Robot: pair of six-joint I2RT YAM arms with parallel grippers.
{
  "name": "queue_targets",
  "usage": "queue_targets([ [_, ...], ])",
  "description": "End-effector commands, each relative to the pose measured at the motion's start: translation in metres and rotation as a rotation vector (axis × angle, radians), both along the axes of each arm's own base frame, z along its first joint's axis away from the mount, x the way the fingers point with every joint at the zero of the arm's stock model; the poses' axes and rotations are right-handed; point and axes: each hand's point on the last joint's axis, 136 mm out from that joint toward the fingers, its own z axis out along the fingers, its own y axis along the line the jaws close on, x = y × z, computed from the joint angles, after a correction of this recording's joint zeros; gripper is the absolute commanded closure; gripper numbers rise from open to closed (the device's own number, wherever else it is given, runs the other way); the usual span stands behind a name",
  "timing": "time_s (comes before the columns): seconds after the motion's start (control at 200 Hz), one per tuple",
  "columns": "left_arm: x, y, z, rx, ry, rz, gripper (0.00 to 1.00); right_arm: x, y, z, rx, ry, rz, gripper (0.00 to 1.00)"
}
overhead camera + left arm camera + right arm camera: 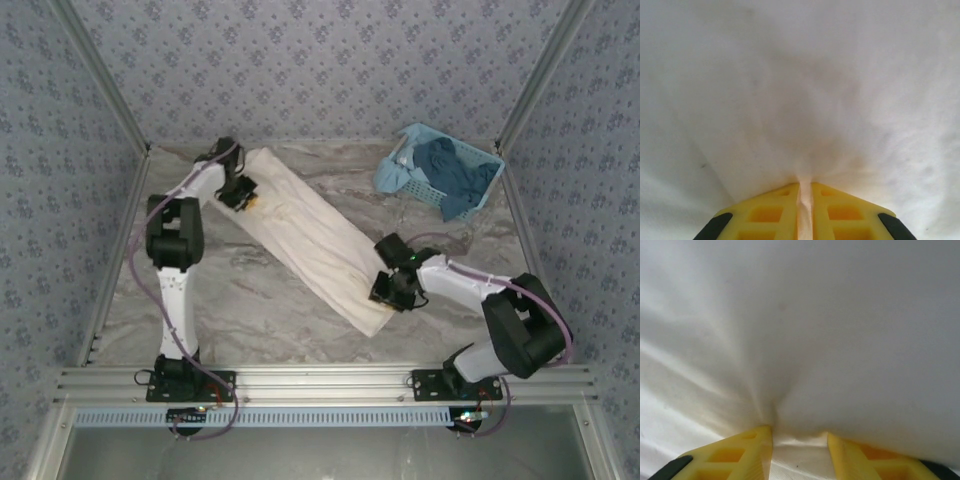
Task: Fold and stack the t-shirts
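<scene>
The shirt (310, 240) lies as a long folded strip to the left of the basket (392, 178). My left gripper (240, 192) has its jaws pressed together on a thin edge, at the end farthest left of the basket. My right gripper (392, 290) is part open on the cloth at the end on the near side of the basket. I judge the crosswise fold comes next: carry one end over the other and keep the cloth taut.
</scene>
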Motion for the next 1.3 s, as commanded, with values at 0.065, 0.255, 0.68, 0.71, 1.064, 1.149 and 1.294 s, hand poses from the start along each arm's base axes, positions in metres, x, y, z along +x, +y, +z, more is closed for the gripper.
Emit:
queue_targets([
  [0.065,0.037,-0.088,-0.011,-0.084,-0.054,-0.149,0.86,-0.058,0.025,-0.036,-0.001,0.15,-0.152,0.6],
  [0.255,0.064,-0.153,-0.017,-0.215,-0.149,-0.184,0.86,-0.056,0.085,-0.045,0.118,0.154,-0.151,0.6],
  [0.68,0.062,-0.142,0.144,-0.124,-0.418,-0.286,0.52,-0.015,0.099,0.038,0.147,0.02,0.03,0.44],
  [0.71,0.054,-0.139,0.149,-0.109,-0.403,-0.3,0.52,-0.012,0.094,0.048,0.146,0.007,0.037,0.43],
  [1.064,-0.152,-0.115,0.113,-0.162,0.023,-0.523,0.55,0.007,0.006,0.097,0.159,-0.071,0.007,0.4],
  [1.149,-0.23,-0.108,0.091,-0.211,0.144,-0.609,0.55,0.005,0.003,0.094,0.186,-0.08,0.053,0.4],
  [1.294,-0.347,-0.103,0.05,-0.277,0.326,-0.685,0.52,-0.01,0.001,0.076,0.187,-0.015,0.113,0.4],
])
